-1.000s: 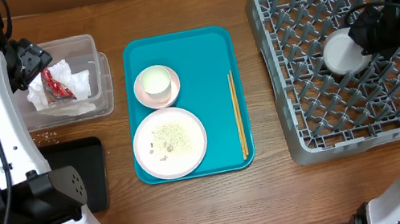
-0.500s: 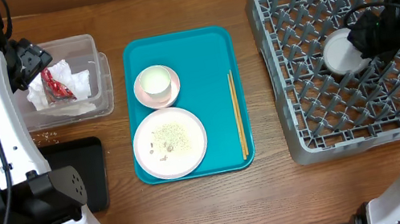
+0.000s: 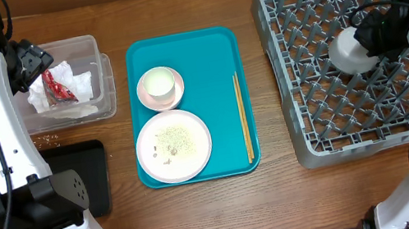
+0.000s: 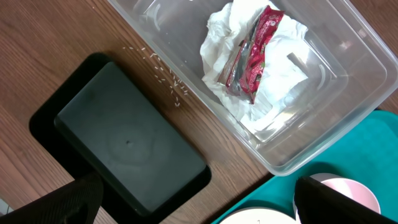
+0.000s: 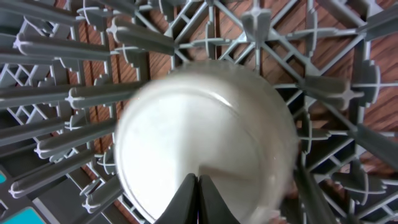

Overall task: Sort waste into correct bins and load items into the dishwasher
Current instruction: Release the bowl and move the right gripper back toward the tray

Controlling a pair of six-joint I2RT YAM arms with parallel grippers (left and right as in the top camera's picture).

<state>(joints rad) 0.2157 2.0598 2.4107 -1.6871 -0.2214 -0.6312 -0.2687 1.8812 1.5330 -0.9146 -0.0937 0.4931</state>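
My right gripper [image 5: 198, 198] is pinched fully together on the near edge of the grey-white bowl [image 5: 199, 137]. It holds the bowl among the upright pegs of the large square grey plastic dish rack [image 3: 296, 116]. My left gripper [image 4: 199, 186] stands as wide as it goes, with nothing between its fingers and touching nothing.

The clear rectangular plastic tub [image 4: 348, 56] holds crumpled white paper napkins [image 4: 273, 81], and the small red wrapper [image 4: 252, 53] lies on top of them. The shallow black rectangular tray [image 4: 124, 143] sits just beside the tub. Loose whitish rice grains [image 4: 168, 78] are scattered on the wood between the two.

On the flat teal tray [image 3: 214, 46], the small white cup [image 3: 158, 81] stands in the small pink dish [image 3: 174, 100]. The large round pale pink plate [image 3: 198, 153] lies just below it, carrying crumbs [image 3: 175, 138]. The wooden chopsticks [image 3: 242, 116] lie together along the tray's right side.

My left arm reaches up the table's left edge, its wrist over the tub's corner and looking straight down. My right arm bends in from the right, over the rack's upper middle.
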